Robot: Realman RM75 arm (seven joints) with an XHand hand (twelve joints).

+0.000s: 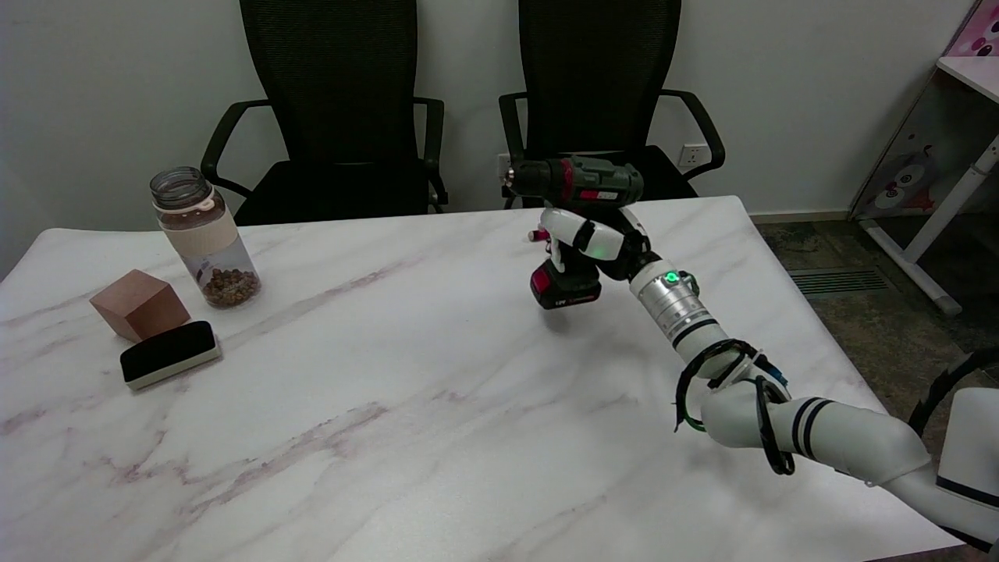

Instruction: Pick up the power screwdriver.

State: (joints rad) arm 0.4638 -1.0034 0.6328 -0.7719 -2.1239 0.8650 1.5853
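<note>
**Right hand grips the power screwdriver above the table**

The right hand [595, 238] is wrapped around the handle of the power screwdriver [576, 181], its fingers [563, 226] clamped on the grip between the green-and-black motor body above and the red-and-black battery pack below. The tool is upright, its chuck pointing toward the picture's left, and the battery base appears to hang just clear of the table [406, 406], with a faint shadow under it on the marble. The end of a red object on the table shows at the far side of the handle. The tool sits over the far right part of the table, in front of the right-hand one of two black office chairs [597, 86].

The white right arm [796, 425] reaches in from the lower right, a green light lit at its wrist and black cables looped around the forearm.

Well apart, at the table's left end, stands a clear jar [201, 238] with dark brown contents at its bottom. Near it lies a reddish-brown cube [139, 304], and just beside the cube a black-topped white eraser block [168, 354].
</note>
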